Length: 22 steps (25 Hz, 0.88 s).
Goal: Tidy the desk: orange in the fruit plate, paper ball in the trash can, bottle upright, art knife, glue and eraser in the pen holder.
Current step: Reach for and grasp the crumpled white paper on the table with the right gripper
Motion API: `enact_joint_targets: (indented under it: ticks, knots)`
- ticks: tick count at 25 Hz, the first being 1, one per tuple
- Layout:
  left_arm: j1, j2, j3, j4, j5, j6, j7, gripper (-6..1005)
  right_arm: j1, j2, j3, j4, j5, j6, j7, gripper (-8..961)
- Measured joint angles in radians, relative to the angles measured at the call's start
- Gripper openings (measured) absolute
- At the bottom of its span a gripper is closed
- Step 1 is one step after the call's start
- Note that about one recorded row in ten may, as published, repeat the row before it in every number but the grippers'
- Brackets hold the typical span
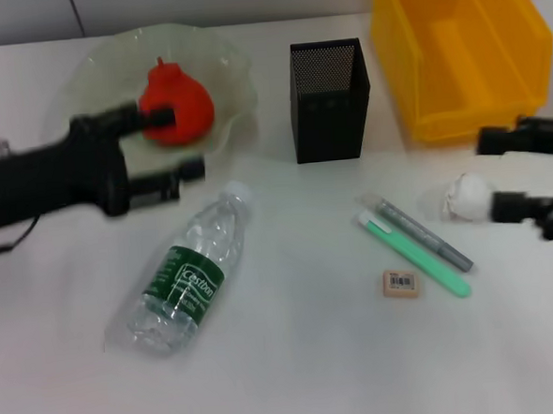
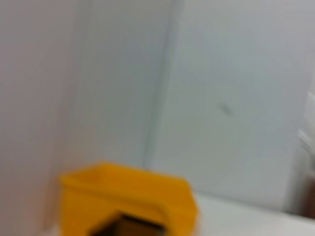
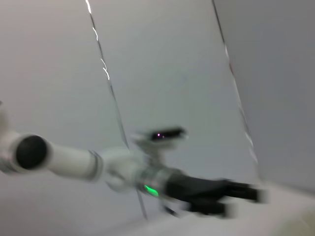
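The orange [image 1: 178,102] lies in the fruit plate [image 1: 220,56] at the back left. My left gripper [image 1: 174,141] is open at the plate's near rim, its fingers well above the orange. The paper ball [image 1: 467,195] lies on the table at the right. My right gripper [image 1: 496,175] is open just right of it, its fingertips high above the ball. The bottle [image 1: 187,280] lies on its side in front of the plate. The green art knife [image 1: 417,256], the grey glue pen [image 1: 427,234] and the eraser [image 1: 400,283] lie right of centre. The pen holder [image 1: 329,100] stands upright at the back.
The trash can [image 1: 459,50] stands at the back right, behind my right gripper; it also shows in the left wrist view [image 2: 128,201]. The right wrist view shows only the other arm [image 3: 206,189] against a wall.
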Motion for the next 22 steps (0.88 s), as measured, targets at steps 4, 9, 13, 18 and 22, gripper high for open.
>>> enact_joint_targets:
  ticks: [4,9,13,18,22]
  knots:
    - [0.053,0.017,0.03,0.032,0.01,0.04,-0.001,810,0.029,0.007,-0.084,-0.478,-0.122,0.006,0.358,802]
    - [0.08,0.024,0.016,0.042,0.008,0.071,0.001,810,0.151,0.01,-0.276,-0.816,-0.53,0.024,0.7,802]
    - [0.083,0.02,0.01,0.043,0.011,0.068,0.001,809,0.215,0.025,-0.534,-0.745,-0.793,0.118,0.85,800]
    - [0.084,0.017,0.01,0.043,0.012,0.06,0.003,809,0.218,0.027,-0.69,-0.544,-0.826,0.326,0.919,797]
    - [0.085,0.017,0.009,0.038,0.013,0.057,0.005,809,0.233,0.028,-0.714,-0.422,-0.824,0.43,0.922,794]
